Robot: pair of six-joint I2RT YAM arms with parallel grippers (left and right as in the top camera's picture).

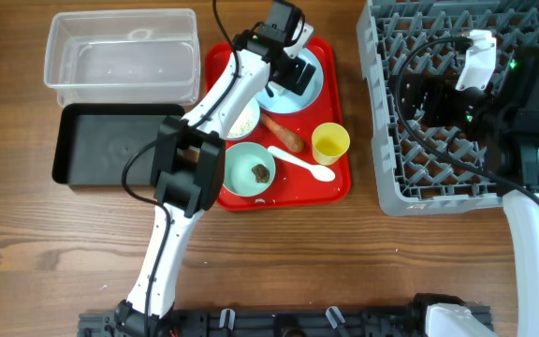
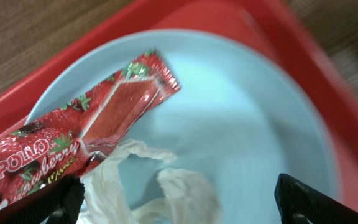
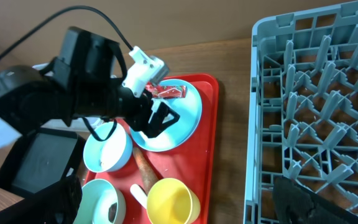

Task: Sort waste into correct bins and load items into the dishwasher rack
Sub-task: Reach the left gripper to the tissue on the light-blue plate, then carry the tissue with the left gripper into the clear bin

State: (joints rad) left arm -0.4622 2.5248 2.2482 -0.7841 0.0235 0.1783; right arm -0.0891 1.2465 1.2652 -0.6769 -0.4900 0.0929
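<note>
My left gripper (image 1: 298,75) is open, low over the light blue plate (image 1: 309,92) at the back of the red tray. In the left wrist view its fingers (image 2: 179,211) straddle crumpled white tissue (image 2: 160,193) beside the red-and-white wrapper (image 2: 86,130) on the plate (image 2: 247,124). My right gripper (image 1: 417,96) is open and empty, above the left part of the grey dishwasher rack (image 1: 438,178). The tray also holds a pale blue bowl (image 1: 243,120) with white rice, a mint-green bowl (image 1: 254,170) with a dark lump, the sausage piece (image 1: 284,134), a yellow cup (image 1: 330,142) and a white spoon (image 1: 302,164).
The clear tub (image 1: 124,56) stands at the back left, with the black tray (image 1: 110,145) in front of it. The flat red serving tray (image 1: 340,183) lies between them and the rack. My left arm reaches across the tray's left side.
</note>
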